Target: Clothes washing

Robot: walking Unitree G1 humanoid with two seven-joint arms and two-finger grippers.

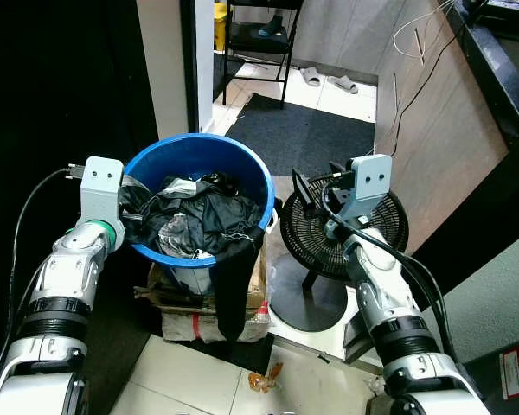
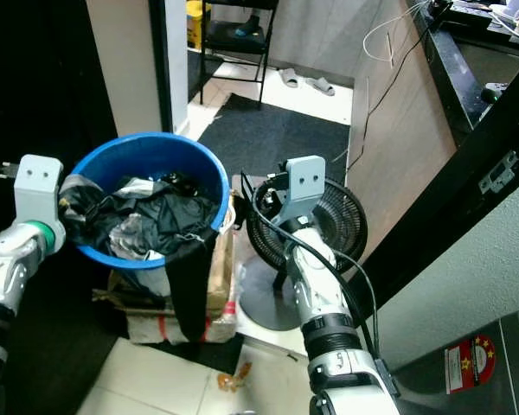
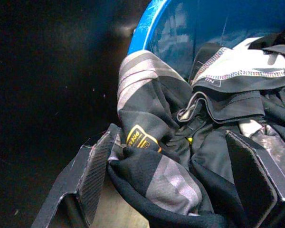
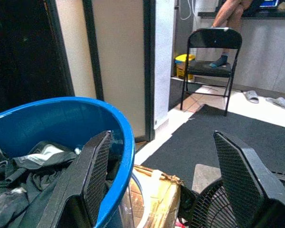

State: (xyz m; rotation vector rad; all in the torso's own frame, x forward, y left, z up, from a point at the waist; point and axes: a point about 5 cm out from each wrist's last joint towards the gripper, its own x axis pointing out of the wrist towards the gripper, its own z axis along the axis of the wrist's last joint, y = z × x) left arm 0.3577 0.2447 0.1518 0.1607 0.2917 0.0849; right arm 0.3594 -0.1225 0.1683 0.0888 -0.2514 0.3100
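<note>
One blue tub [image 1: 242,169], two open claws [image 3: 173,190] [image 4: 173,185]

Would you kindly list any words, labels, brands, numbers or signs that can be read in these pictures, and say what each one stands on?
Yellow patch on the dark clothes in the blue tub: lettering too blurred to read.
White tag on a garment's stitched hem: small print, perhaps "RN", not legible for certain.
Red sticker low on the wall: a star-like emblem and marks too small to read.
Nothing else carries readable text.
</note>
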